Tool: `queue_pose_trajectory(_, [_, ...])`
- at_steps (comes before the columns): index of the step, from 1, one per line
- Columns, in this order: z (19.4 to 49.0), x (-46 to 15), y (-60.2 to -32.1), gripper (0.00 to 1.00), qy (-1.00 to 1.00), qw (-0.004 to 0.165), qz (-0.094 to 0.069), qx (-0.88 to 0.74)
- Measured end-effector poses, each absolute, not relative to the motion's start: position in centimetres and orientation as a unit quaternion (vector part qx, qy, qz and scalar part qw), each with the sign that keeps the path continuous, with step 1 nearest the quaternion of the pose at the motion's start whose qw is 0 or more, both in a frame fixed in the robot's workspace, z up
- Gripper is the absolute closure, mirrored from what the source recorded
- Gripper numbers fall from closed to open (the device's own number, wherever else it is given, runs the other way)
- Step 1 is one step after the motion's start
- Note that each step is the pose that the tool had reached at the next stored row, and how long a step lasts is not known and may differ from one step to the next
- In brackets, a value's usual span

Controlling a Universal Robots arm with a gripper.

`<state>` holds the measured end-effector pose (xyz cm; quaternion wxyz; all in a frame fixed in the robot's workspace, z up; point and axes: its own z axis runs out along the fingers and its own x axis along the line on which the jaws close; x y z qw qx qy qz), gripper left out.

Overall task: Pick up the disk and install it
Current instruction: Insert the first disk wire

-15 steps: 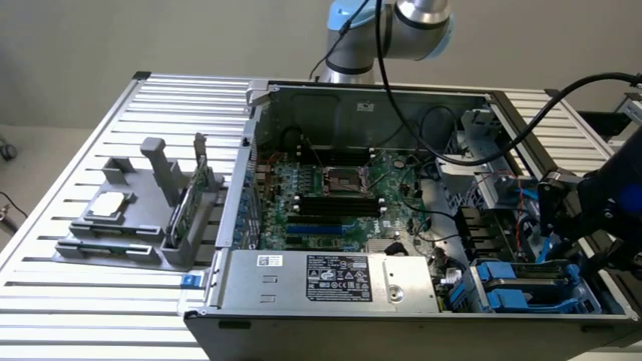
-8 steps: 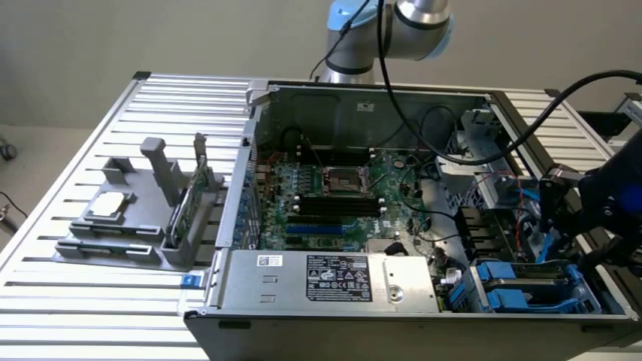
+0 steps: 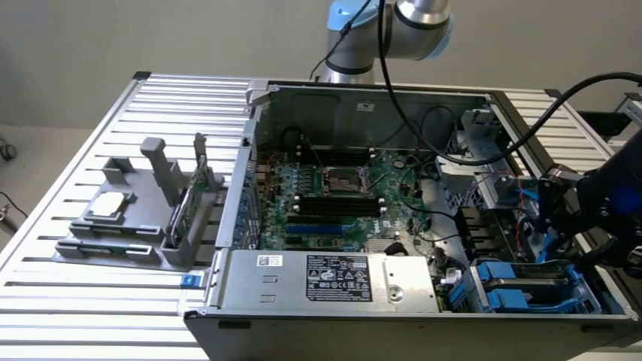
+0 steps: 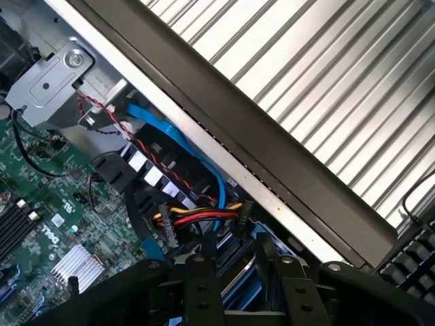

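Note:
My gripper (image 3: 551,239) hangs over the drive bays (image 3: 527,289) at the front corner of the open computer case (image 3: 331,278), on the exterior view's right. In the wrist view its two black fingers (image 4: 206,252) stand part open, and below them shows a narrow strip of silver metal edged in bright blue, which belongs to the drive carriers in the bays. The gripper (image 4: 234,257) is part open and empty, just inside the case wall.
Blue carriers (image 3: 512,295) sit in the bays below. A blue data cable (image 4: 178,144) and a red-yellow-black power cable (image 4: 197,216) run close to the fingers. The motherboard (image 3: 336,195) fills the case floor. A grey rack (image 3: 131,218) with a small silver chip (image 3: 110,204) stands on the slatted table (image 3: 90,301).

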<state>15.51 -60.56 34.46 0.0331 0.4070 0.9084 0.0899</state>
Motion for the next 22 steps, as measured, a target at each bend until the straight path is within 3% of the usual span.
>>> queue_pose_trajectory(22, [33.53,15.77,-60.56,0.63,0.888,0.019,0.123,0.443])
